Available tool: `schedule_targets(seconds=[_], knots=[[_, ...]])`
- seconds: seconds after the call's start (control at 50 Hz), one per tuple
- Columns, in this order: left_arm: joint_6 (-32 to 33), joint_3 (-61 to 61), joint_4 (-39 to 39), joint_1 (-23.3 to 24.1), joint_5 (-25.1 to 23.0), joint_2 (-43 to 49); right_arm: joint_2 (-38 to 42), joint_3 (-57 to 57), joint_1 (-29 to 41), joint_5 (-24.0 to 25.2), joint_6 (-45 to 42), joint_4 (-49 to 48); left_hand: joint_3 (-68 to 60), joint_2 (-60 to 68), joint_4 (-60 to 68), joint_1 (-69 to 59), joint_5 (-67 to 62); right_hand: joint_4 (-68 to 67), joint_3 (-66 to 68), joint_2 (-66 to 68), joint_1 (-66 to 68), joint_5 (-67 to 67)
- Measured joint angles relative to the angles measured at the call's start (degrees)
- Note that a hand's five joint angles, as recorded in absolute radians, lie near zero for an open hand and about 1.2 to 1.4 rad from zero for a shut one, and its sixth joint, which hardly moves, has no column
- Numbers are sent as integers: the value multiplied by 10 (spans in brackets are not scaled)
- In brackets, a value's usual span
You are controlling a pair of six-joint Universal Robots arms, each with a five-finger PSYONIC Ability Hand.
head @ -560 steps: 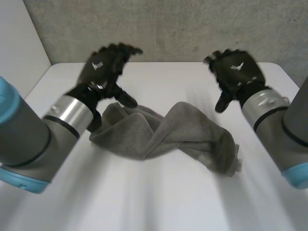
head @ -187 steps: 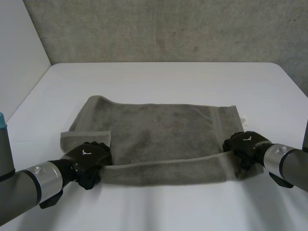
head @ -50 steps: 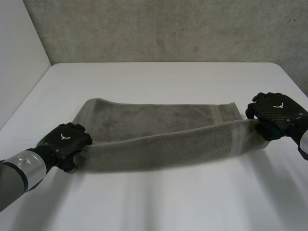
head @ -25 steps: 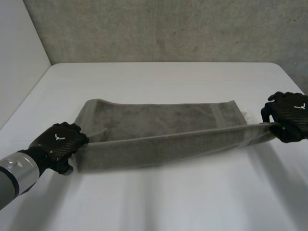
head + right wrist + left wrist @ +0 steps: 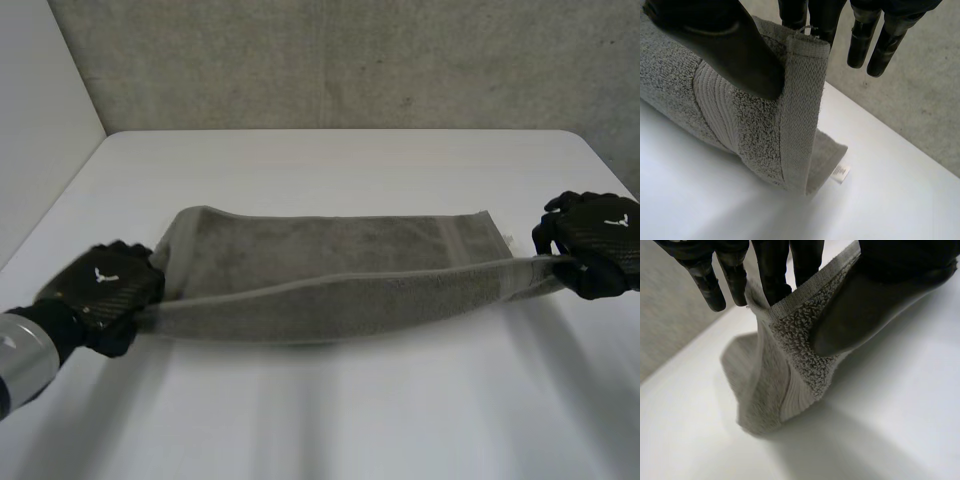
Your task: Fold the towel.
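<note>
A grey towel (image 5: 330, 265) lies across the middle of the white table (image 5: 330, 410), its near long edge lifted and stretched tight between my two hands. My left hand (image 5: 98, 290) is shut on the towel's near left corner, with the thumb (image 5: 860, 305) pinching the cloth (image 5: 800, 340) against the fingers. My right hand (image 5: 592, 240) is shut on the near right corner. There its thumb (image 5: 735, 50) presses the towel's hem (image 5: 800, 115) against the fingers. The far half of the towel rests flat on the table.
A small white label (image 5: 840, 172) sticks out from the towel's far right corner on the table. A grey wall (image 5: 340, 60) stands behind the table's far edge, and a white wall (image 5: 35, 130) lies at the left.
Both hands have moved outward, and the lifted near edge has gone from slack to stretched tight. The left hand has drawn back toward the table's near left.
</note>
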State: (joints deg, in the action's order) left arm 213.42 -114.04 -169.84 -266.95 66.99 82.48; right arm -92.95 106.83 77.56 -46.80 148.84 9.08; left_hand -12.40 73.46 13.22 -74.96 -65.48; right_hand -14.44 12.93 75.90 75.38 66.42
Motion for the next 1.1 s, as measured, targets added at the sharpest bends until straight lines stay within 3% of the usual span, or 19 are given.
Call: schedule_targets(seconds=[0.16, 0.3, 0.46, 0.58, 0.82, 1.0, 1.1], knots=[[-21, 14, -1, -6, 4, -72, -42, -20, 2, 33, 5, 28, 0, 0, 0, 0, 0, 0, 0, 0, 0, 0], [-65, 36, -36, -5, 4, -35, -9, -47, 17, 40, 7, 19, 0, 0, 0, 0, 0, 0, 0, 0, 0, 0], [-79, 120, -94, 21, 35, 146, 146, -167, 94, -33, 0, 11, 0, 0, 0, 0, 0, 0, 0, 0, 0, 0], [-80, 168, -96, 53, 84, 224, 203, -229, 123, -83, 0, 16, 0, 0, 0, 0, 0, 0, 0, 0, 0, 0], [-83, 177, -100, 78, 103, 146, 157, -236, 127, -92, 11, 17, 0, 0, 0, 0, 0, 0, 0, 0, 0, 0], [-82, 210, -105, 96, 125, 192, 203, -270, 146, -117, 7, 19, 0, 0, 0, 0, 0, 0, 0, 0, 0, 0], [-82, 198, -96, 109, 147, 191, 186, -251, 150, -128, 5, 18, 0, 0, 0, 0, 0, 0, 0, 0, 0, 0]])
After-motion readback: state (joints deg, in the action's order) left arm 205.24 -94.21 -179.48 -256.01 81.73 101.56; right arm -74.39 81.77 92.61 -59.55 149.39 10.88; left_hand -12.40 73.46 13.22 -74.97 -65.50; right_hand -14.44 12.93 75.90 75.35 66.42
